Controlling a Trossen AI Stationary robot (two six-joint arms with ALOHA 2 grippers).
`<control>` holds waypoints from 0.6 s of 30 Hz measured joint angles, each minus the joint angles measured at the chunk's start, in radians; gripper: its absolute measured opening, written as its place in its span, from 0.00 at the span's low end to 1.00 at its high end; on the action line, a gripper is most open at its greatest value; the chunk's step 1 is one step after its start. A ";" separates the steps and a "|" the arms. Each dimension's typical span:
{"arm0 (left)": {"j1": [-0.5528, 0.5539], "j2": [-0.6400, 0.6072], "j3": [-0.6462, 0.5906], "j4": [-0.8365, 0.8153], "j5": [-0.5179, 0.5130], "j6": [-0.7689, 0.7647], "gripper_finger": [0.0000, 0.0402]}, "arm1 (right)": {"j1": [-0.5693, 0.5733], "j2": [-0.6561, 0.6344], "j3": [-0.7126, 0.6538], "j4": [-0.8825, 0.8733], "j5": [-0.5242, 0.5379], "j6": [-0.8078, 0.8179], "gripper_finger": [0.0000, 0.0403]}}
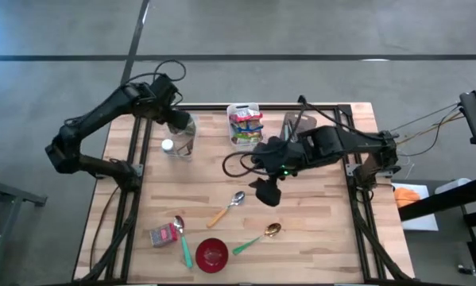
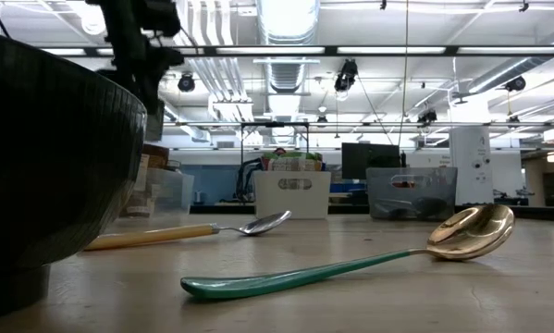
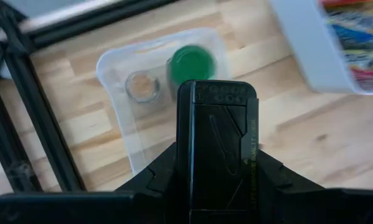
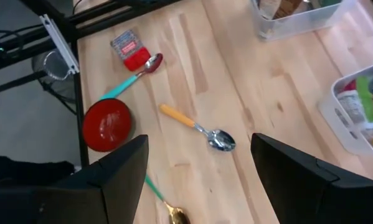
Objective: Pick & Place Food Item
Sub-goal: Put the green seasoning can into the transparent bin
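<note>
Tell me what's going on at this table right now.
Two robot arms are at a wooden table. The left gripper hangs over a clear bin holding small jars. The right gripper hovers open and empty above mid-table, near an orange-handled spoon. A white bin of snack packets sits at the back. A red bowl, two green-handled spoons and a small packet lie near the front.

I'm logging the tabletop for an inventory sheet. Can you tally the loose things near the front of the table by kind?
Spoons: 3 (orange-handled silver spoon, teal-handled gold spoon, teal-handled copper spoon)
Bowls: 1 (red round bowl)
Snack packets: 1 (small red and pink packet)
Total: 5
</note>
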 joint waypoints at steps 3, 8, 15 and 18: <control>0.021 0.000 -0.077 0.047 0.003 -0.001 0.29 | 0.022 -0.016 0.000 -0.026 0.040 0.029 0.69; 0.026 0.000 -0.179 0.141 0.003 -0.042 0.29 | 0.051 -0.036 0.000 -0.054 0.103 0.071 0.69; 0.026 0.000 -0.274 0.248 0.003 -0.119 0.29 | 0.064 -0.062 0.000 -0.059 0.127 0.105 0.69; 0.026 0.000 -0.306 0.274 0.003 -0.159 0.29 | 0.066 -0.063 0.000 -0.059 0.140 0.107 0.69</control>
